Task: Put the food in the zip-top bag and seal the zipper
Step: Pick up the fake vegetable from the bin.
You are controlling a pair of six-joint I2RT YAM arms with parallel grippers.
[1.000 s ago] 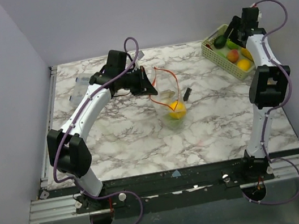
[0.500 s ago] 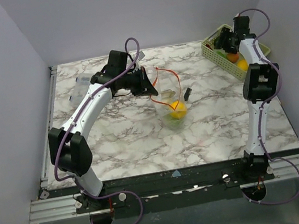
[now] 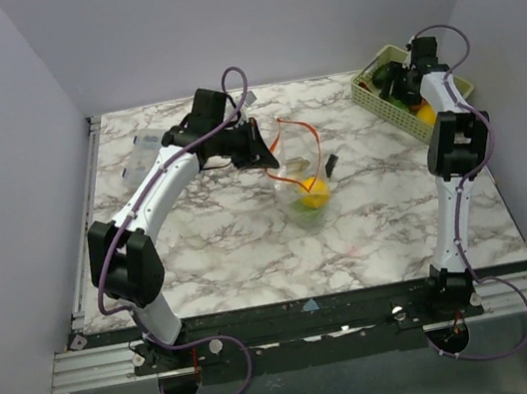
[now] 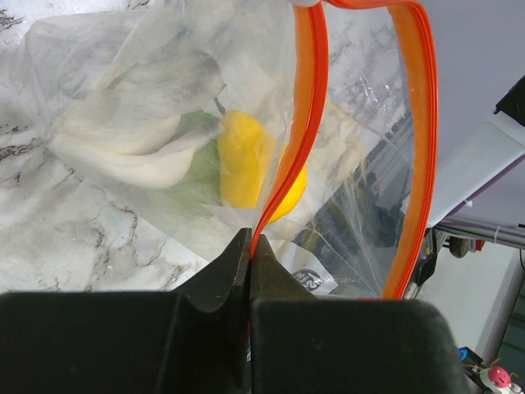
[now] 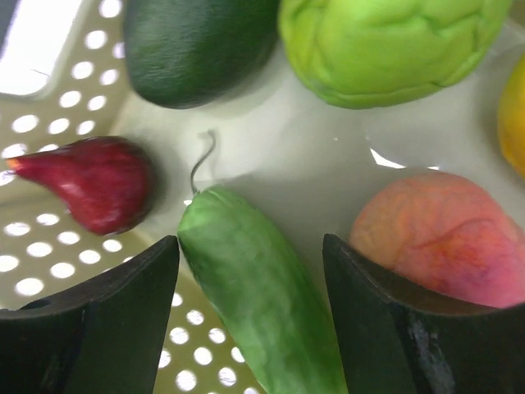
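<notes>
The clear zip-top bag [image 3: 299, 186] lies mid-table with a yellow fruit [image 3: 312, 192] and a green one inside. My left gripper [image 3: 264, 148] is shut on the bag's orange-red zipper [image 4: 302, 139], holding the mouth up and open; the yellow fruit [image 4: 246, 164] shows through the plastic. My right gripper [image 3: 400, 83] is down inside the pale green basket [image 3: 368, 94], open, its fingers on either side of a green cucumber [image 5: 267, 295], not touching it. A pink-orange peach [image 5: 443, 234], a light green vegetable [image 5: 385, 45], a dark avocado [image 5: 197, 45] and a dark red fruit [image 5: 86, 180] lie around it.
A small black object [image 3: 331, 163] lies on the marble table right of the bag. A clear plastic piece [image 3: 144, 154] sits at the far left. The basket stands in the far right corner near the wall.
My right gripper has moved left and down into the basket, over the cucumber. The left gripper still holds the zipper in the same place.
</notes>
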